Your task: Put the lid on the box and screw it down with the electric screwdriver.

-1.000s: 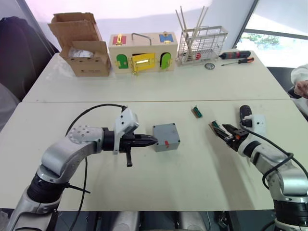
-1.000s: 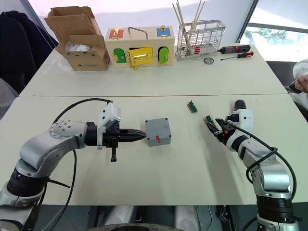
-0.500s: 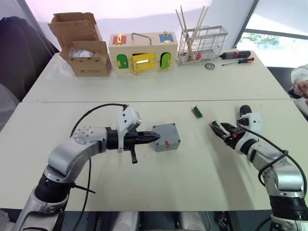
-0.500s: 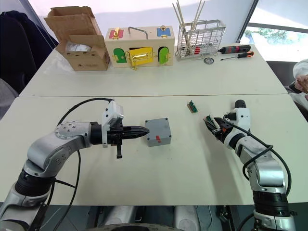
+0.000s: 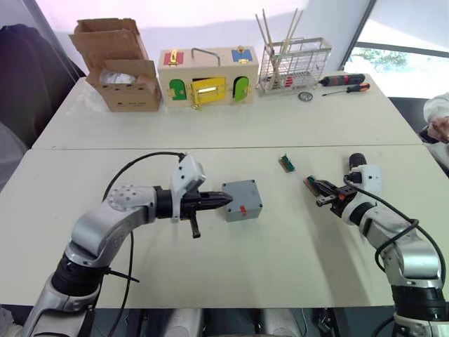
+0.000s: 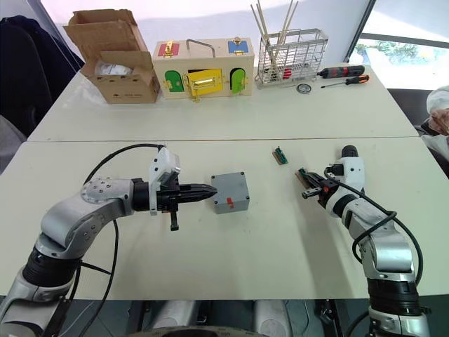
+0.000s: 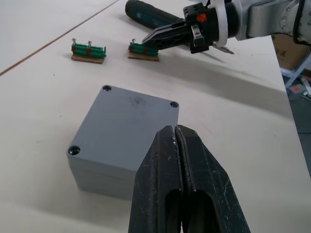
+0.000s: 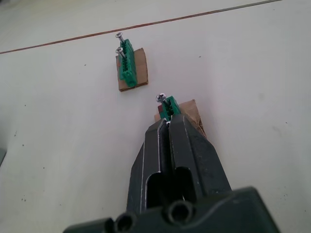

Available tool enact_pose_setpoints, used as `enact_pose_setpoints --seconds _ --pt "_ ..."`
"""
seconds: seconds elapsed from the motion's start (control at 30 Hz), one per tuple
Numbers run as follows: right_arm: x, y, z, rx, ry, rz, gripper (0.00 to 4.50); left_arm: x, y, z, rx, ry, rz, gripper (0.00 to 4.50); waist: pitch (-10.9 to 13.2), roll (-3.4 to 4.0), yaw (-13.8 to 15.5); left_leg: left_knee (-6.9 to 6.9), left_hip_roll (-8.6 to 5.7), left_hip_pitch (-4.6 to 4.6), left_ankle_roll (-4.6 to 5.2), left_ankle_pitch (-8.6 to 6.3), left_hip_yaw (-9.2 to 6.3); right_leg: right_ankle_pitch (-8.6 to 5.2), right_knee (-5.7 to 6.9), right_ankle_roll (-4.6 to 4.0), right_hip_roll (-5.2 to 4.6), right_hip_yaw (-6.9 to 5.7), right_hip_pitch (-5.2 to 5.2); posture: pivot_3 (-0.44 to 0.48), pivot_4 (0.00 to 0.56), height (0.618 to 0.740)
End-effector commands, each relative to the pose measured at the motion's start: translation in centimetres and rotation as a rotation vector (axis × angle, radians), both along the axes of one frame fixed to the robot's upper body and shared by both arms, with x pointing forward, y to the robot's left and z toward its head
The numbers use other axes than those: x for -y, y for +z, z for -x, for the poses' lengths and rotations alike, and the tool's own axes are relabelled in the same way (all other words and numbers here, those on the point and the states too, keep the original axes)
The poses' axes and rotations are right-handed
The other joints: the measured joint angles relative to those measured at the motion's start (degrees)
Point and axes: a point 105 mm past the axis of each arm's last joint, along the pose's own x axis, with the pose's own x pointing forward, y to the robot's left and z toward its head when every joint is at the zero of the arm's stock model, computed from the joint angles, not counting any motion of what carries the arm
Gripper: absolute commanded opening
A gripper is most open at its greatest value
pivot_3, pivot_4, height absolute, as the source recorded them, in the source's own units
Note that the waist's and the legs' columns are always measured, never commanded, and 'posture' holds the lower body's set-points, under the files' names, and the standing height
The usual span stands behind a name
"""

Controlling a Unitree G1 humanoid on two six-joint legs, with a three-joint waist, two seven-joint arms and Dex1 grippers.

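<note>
The grey box (image 5: 243, 201) stands mid-table with a red mark on its near side. The lid (image 7: 129, 121) lies flat on top of it, with screw holes at the corners. My left gripper (image 5: 226, 200) is shut, its tip a little above the box's left edge, higher than the lid. My right gripper (image 8: 167, 122) is shut, its tip at a green terminal block (image 8: 168, 106) that carries a screw on a brown card. The black electric screwdriver (image 5: 358, 163) lies on the table just behind my right wrist.
A second green terminal block (image 5: 287, 163) lies between the box and my right gripper. On the far table stand a cardboard box (image 5: 119, 67), a wooden box with coloured doors (image 5: 208, 76), a wire rack (image 5: 295, 63) and hand screwdrivers (image 5: 344, 83). A person's hand (image 5: 438, 123) is at the right edge.
My left gripper has barely moved. My right gripper's fingers, spread a second ago, have shut at the green terminal block.
</note>
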Motion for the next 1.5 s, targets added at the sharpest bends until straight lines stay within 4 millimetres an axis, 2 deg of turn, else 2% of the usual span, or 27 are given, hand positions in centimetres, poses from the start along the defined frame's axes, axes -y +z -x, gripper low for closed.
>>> enact_pose_setpoints --seconds 0.03,0.2,0.27,0.33,0.47,0.67,0.83,1.5 --pt "0.2 3.8 0.0 0.13 -0.014 -0.046 0.06 -0.5 0.7 -0.2 0.034 0.01 0.013 0.0 0.0 0.01 0.05 0.0 0.0 0.0 0.0 0.0 0.0 0.0 0.0 0.0 0.0 0.0 0.0 0.0 0.15 0.73" --pt "0.2 6.1 0.2 0.183 0.0 -0.042 0.06 -0.8 0.7 -0.3 0.022 0.012 0.022 0.0 0.01 0.02 0.0 0.0 0.0 0.0 0.0 0.0 0.0 0.0 0.0 0.0 0.0 0.0 0.0 0.0 0.15 0.73" --pt "-2.3 8.4 0.6 0.232 0.139 -0.067 0.06 -1.3 1.1 -0.5 0.022 0.027 0.03 0.0 0.03 0.05 0.0 0.0 0.0 0.0 0.0 0.0 0.0 0.0 0.0 0.0 0.0 0.0 0.0 0.0 0.15 0.73" --pt "-5.1 9.5 1.0 0.245 0.281 -0.067 0.06 -1.7 1.3 -0.9 0.032 0.049 0.025 0.0 0.1 0.15 -0.4 0.0 0.0 0.0 0.0 0.0 0.01 0.0 0.01 0.0 0.0 0.01 -0.01 0.0 0.15 0.73" --pt "-9.6 9.2 1.1 0.236 0.473 -0.044 0.06 -2.4 0.6 -1.1 0.032 0.074 -0.018 0.0 0.12 0.11 -1.08 -0.02 0.05 0.0 0.0 0.0 -0.06 0.0 0.01 0.0 0.04 -0.06 -0.02 0.0 0.15 0.73" --pt "-12.4 7.2 2.3 0.183 0.609 -0.047 0.06 -3.6 0.3 -0.3 0.035 0.119 -0.056 0.0 0.19 0.01 -0.99 -0.02 -0.02 -0.04 0.01 0.0 -0.02 0.0 -0.04 0.01 -0.04 0.0 -0.03 0.0 0.15 0.73" --pt "-12.9 6.4 2.5 0.158 0.635 -0.053 0.06 -3.7 0.2 0.5 0.015 0.126 -0.045 0.0 0.2 0.01 -1.11 -0.01 0.0 -0.03 0.0 0.0 -0.03 0.0 0.02 0.0 -0.04 -0.01 -0.06 0.0 0.15 0.73" --pt "-14.0 4.8 0.5 0.147 0.665 -0.023 0.06 -3.5 -0.2 0.6 0.01 0.133 -0.064 0.0 0.21 0.01 -1.18 -0.02 0.0 -0.04 0.0 0.0 -0.03 0.0 0.01 0.0 -0.02 -0.01 -0.09 0.0 0.15 0.73"
